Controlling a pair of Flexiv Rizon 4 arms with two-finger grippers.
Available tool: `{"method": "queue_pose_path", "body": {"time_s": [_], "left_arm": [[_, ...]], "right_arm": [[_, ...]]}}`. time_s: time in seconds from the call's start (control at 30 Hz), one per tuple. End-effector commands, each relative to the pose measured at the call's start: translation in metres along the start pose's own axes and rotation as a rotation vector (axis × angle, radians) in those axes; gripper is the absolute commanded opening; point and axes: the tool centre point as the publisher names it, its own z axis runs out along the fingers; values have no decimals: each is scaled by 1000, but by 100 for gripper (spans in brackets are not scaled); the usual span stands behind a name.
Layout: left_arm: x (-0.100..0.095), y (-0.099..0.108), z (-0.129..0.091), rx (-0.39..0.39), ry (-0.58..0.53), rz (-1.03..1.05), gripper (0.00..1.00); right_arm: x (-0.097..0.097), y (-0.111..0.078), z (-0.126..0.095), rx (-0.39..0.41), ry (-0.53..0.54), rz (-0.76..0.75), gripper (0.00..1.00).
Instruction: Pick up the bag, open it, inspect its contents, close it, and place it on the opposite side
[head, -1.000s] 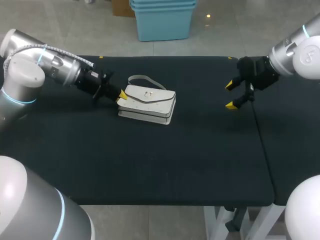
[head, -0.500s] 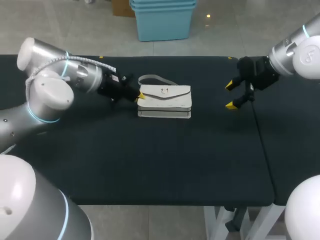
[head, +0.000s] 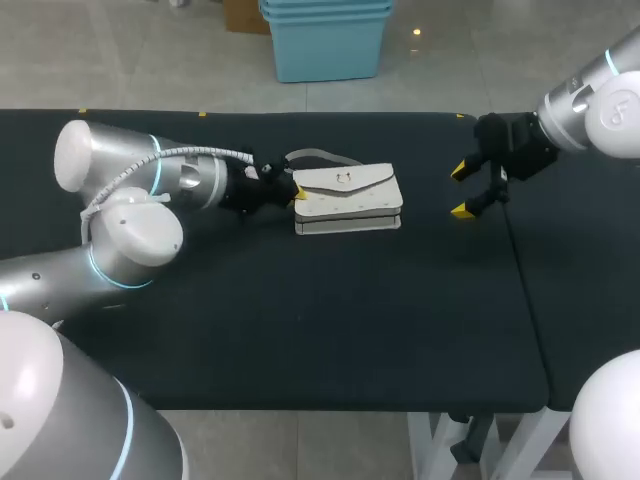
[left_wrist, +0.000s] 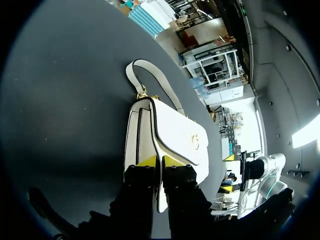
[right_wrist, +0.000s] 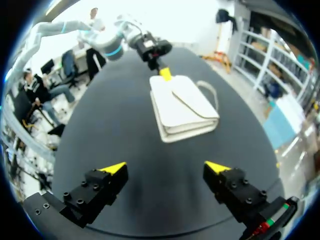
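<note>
Lying flat on the dark tabletop (head: 300, 330), flap side up, toward the far edge and a little right of the middle: a white flap-front handbag (head: 348, 196) with dark-trimmed edges. Flap closed, with a small gold clasp (head: 343, 179) at its middle. Looped out from the far side of the handbag and resting on the tabletop: a pale shoulder strap (head: 315, 156).

Reaching in from the left, low over the tabletop, the left arm, with the left pincer (head: 298, 192) at the handbag's left end. From the left wrist view, yellow tips drawn close together, one on each side of a thin edge at that end of the handbag (left_wrist: 170, 140), pinching it. Edge running back between the two fingers toward the wrist. Strap (left_wrist: 150, 80) curving away ahead of the fingers, beyond the handbag's far corner.

Coming in from the right, the right arm, with the right pincer (head: 462, 190) hanging above the tabletop near its far right corner, well apart from the handbag. Fingers spread wide, holding nothing. From the right wrist view, both yellow tips over bare tabletop, with the handbag (right_wrist: 182, 107) ahead of them and the left pincer (right_wrist: 164, 73) at its farther end.
</note>
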Motion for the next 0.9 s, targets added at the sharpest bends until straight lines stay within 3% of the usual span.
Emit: {"method": "queue_pose_path", "body": {"time_s": [0.03, 0.2, 0.4, 0.87, 0.9], "left_arm": [[-3, -4, -3, -129, 35, 10, 0], [-1, -3, -9, -210, 39, 34, 0], [1, 9, -7, -233, 35, 47, 0], [6, 12, 12, -188, 33, 27, 0], [6, 13, 13, -196, 33, 25, 16]], "right_arm": [[0, 0, 0, 0, 0, 0, 100], [0, 0, 0, 0, 0, 0, 100], [0, 0, 0, 0, 0, 0, 100], [0, 0, 0, 0, 0, 0, 100], [0, 0, 0, 0, 0, 0, 100]]}}
